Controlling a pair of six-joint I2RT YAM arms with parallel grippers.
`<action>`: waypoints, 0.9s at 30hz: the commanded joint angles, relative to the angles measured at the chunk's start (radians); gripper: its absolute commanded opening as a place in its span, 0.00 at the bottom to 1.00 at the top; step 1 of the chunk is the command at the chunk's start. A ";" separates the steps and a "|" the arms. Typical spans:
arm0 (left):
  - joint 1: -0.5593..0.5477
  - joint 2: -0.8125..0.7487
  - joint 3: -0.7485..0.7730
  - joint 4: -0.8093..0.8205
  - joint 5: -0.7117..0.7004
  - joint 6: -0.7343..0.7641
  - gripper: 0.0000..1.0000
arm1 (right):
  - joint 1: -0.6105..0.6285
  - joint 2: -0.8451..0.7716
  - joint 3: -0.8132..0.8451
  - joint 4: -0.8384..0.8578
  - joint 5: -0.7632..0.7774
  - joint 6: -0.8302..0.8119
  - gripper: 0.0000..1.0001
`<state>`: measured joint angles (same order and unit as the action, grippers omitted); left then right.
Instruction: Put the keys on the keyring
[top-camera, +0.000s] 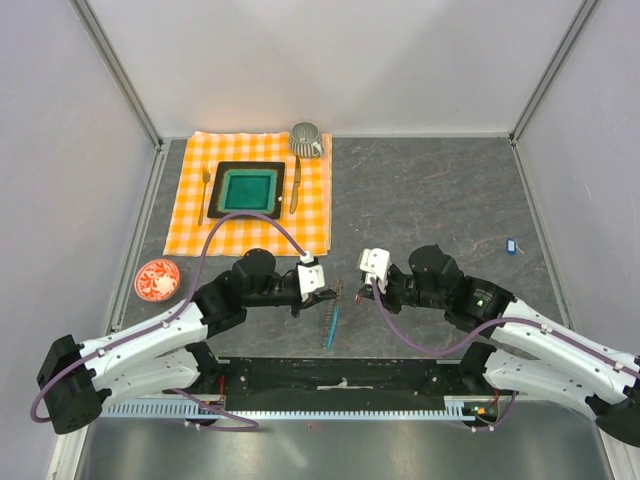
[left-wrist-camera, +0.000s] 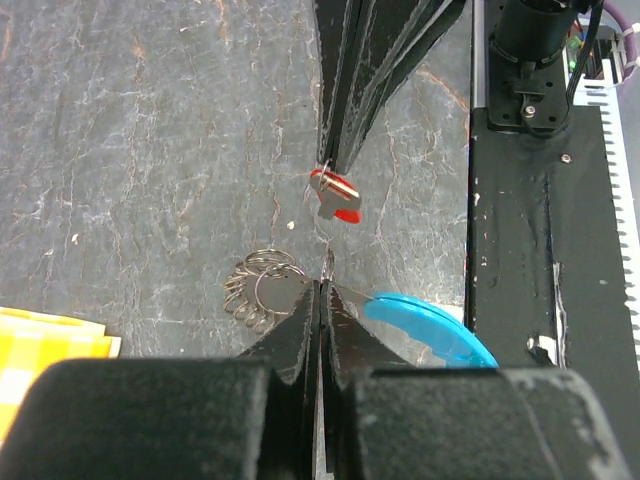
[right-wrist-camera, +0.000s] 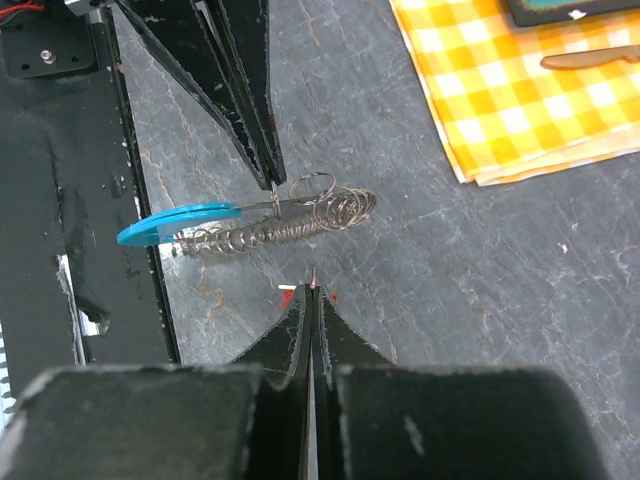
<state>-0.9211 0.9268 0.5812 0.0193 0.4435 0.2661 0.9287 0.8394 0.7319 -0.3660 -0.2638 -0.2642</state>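
Within right pincer (right-wrist-camera: 312, 290), red key (left-wrist-camera: 335, 195)

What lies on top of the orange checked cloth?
A black tray with green middle, a fork left of it, a knife right of it, a grey cup at the far corner. Beneath the tray nothing can be seen.

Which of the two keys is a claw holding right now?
The red-tagged key, pinched by the right claw. The blue-tagged key lies by itself on the table, off to the right, with no claw near it.
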 joint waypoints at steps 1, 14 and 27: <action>-0.012 0.007 -0.004 0.107 -0.017 -0.001 0.02 | 0.012 0.021 -0.015 0.050 0.005 0.023 0.00; -0.019 0.035 0.006 0.116 -0.022 -0.001 0.02 | 0.025 0.024 -0.022 0.085 -0.029 0.022 0.00; -0.025 0.041 0.011 0.116 -0.012 -0.002 0.02 | 0.033 0.055 -0.020 0.108 -0.038 0.013 0.00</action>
<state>-0.9382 0.9642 0.5755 0.0647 0.4210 0.2665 0.9539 0.8925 0.7105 -0.3000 -0.2832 -0.2539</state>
